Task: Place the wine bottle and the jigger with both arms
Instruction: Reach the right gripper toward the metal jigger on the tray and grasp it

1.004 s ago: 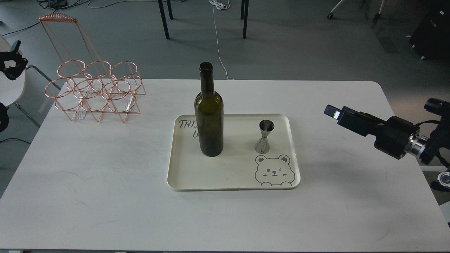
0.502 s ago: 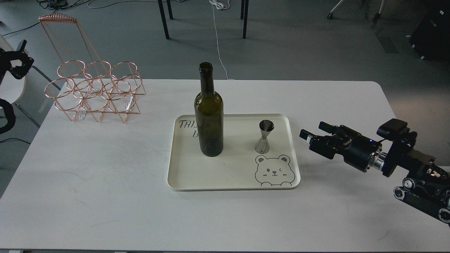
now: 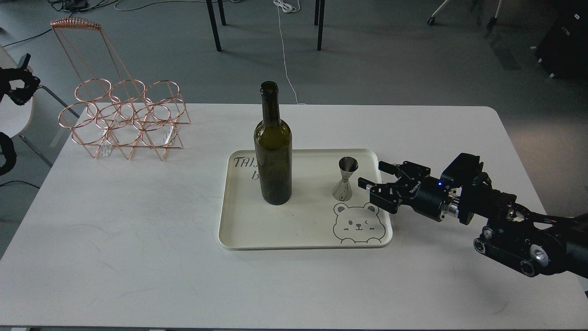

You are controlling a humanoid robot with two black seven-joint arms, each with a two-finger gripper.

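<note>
The tall dark green wine bottle point(image 3: 273, 151) stands upright on the left part of a cream tray point(image 3: 257, 230) at the table's middle. The small steel jigger point(image 3: 346, 179) stands upright on the tray's right part, above a printed bear. My right gripper point(image 3: 373, 176) is open and empty, just right of the jigger over the tray's right edge, its fingers pointing left at it and apart from it. My left gripper point(image 3: 18, 82) is at the far left edge, off the table, too small and dark to read.
A copper wire bottle rack point(image 3: 124, 119) stands at the table's back left corner. The white table point(image 3: 115, 239) is bare in front of and to the left of the tray. Chair legs and cables are on the floor behind.
My right arm has swung in from the right and dropped lower, bringing its open gripper close to the jigger. The left gripper shifted slightly at the left edge. Bottle and jigger have not moved.
</note>
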